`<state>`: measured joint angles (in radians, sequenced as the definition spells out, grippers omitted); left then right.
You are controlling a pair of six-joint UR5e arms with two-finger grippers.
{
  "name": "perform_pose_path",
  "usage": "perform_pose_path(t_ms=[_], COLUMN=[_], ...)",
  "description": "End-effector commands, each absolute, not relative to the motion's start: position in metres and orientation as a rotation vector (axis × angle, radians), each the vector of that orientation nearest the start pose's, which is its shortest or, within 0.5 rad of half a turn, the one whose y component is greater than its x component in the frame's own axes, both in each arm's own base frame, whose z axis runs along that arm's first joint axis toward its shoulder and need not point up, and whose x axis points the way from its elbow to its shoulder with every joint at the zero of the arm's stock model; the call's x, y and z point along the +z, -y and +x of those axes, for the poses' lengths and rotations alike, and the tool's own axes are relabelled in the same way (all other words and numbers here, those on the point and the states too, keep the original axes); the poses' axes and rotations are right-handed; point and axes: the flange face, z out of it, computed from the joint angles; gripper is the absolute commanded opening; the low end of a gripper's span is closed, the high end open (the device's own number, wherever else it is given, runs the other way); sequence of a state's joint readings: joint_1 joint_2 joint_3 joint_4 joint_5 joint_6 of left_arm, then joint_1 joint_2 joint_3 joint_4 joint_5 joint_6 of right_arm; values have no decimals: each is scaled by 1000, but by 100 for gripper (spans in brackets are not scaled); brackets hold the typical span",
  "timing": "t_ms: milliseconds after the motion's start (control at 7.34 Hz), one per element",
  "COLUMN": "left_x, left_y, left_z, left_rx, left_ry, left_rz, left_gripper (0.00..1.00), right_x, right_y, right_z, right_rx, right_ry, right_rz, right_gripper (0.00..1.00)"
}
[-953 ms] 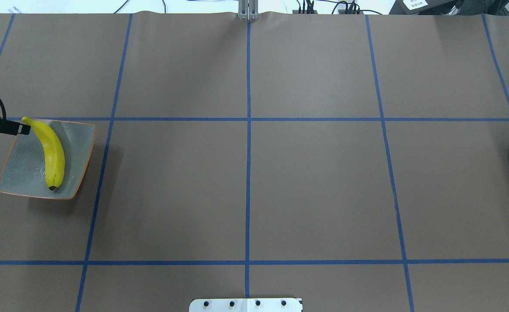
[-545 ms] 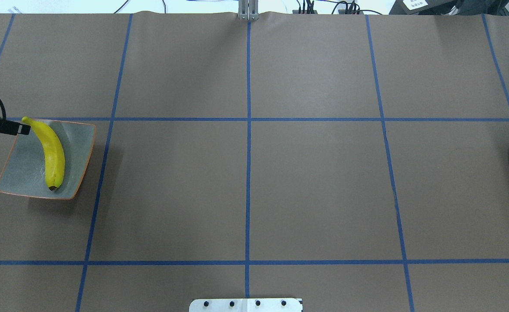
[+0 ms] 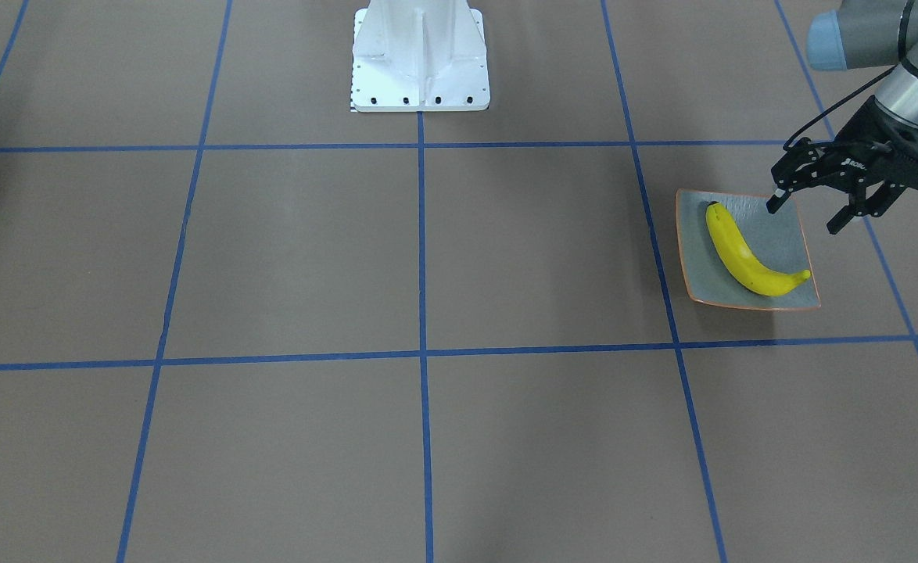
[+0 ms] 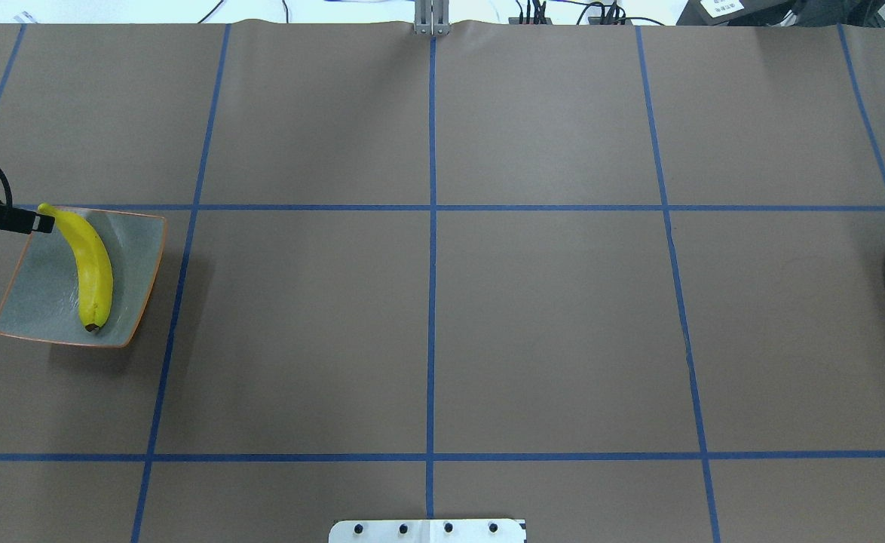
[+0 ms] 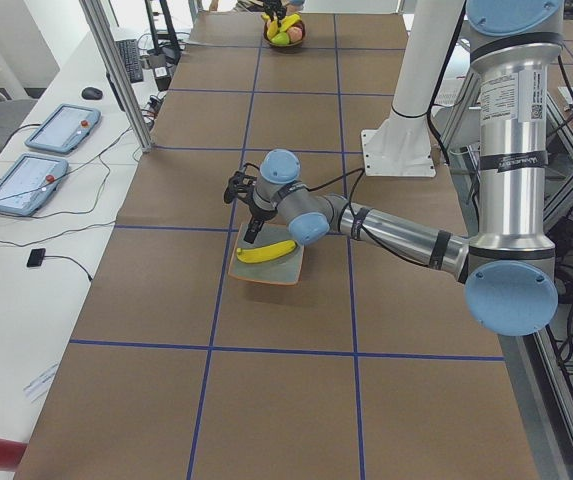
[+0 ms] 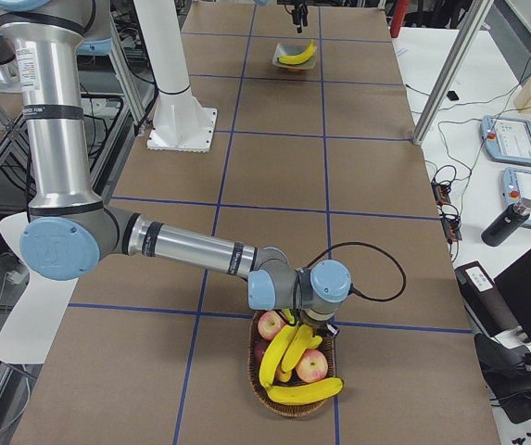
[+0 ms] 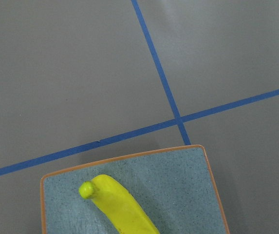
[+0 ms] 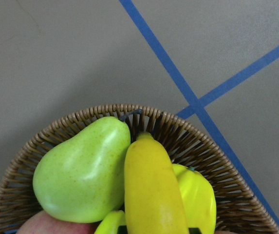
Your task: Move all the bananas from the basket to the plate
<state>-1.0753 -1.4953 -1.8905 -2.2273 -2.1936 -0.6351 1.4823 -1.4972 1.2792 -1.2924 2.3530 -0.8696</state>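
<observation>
While one banana lies unmoved on the plate, the left gripper still hangs over the plate's corner, jaws apart: delivery done. Far from the plate, the right gripper dips among the remaining bananas in the basket; whether it grips anything cannot be told.

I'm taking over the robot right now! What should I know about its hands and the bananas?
Left hand: open and empty, hovering above the plate's edge.
Right hand: down at the basket, right over the fruit. It is half open; I cannot tell if it is closing.
Done: one banana lies on the plate.
To do: about three bananas in the basket, mixed with apples and a pear, must go to the plate.
</observation>
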Motion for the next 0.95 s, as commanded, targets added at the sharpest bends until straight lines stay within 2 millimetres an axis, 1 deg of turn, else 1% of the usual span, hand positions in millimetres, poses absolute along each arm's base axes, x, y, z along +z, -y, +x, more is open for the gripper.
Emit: perform_pose_path(t_ms=[0,136,272,409,545,681,817], left_x=[464,465,464,464,463,463,464], left_y=[454,454,454,454,453,453,454], left_z=[161,161,161,161,162,161,161], left_rx=[155,155,157,158,160,160,159], left_ry=[-954,-954,-957,-958,-960,-961,-960], left_rz=[423,420,420,419,419,419,417], left_gripper=[100,100,100,100,100,100,100], right_x=[722,719,710,706,693,680,667], right_y=[532,535,543,547,558,566,577], right_z=[18,22,36,42,55,61,61], right_rx=[-933,-925,-900,-883,-842,-772,-679], right_ry=[728,725,714,708,699,697,702], right_rz=[387,396,415,422,433,428,409], right_gripper=[0,0,0,0,0,0,0])
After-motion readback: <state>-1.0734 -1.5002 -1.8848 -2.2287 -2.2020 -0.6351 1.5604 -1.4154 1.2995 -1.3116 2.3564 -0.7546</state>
